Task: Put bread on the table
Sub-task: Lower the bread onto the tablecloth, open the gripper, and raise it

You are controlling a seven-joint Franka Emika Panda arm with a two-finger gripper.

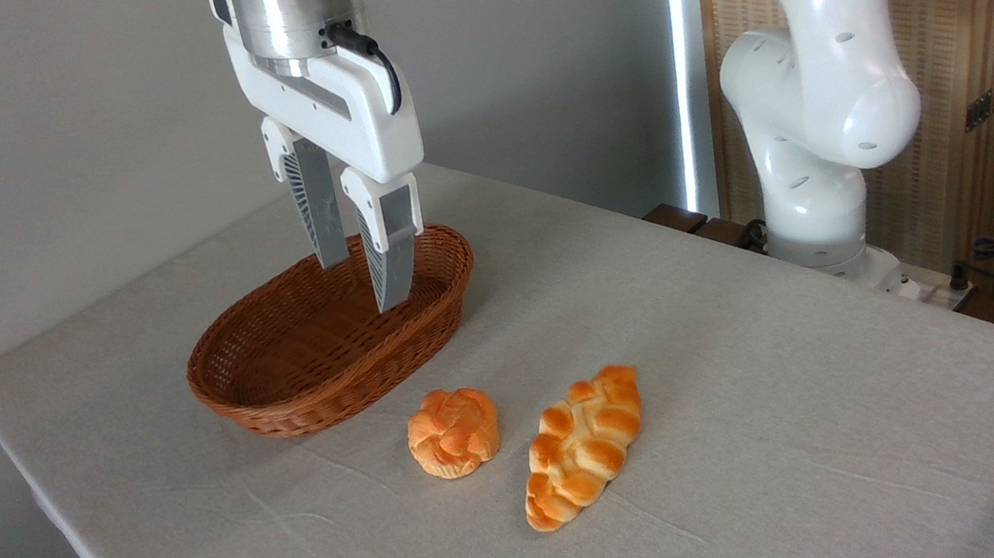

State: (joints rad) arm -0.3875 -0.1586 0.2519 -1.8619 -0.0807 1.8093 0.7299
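Now your gripper (pixel 362 282) hangs empty, fingers parted, above the basket (pixel 282 398); the bread (pixel 582 446) lies on the table (pixel 762 398), below and to its right.

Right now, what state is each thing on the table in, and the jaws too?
Braided bread: lying flat on the table, free of the gripper, not touching the bun.
Round bun: sitting on the cloth, left of the bread, just in front of the basket.
Wicker basket: upright, empty.
Gripper: raised over the basket, jaws open, holding nothing.
Table: grey cloth, slightly wrinkled.
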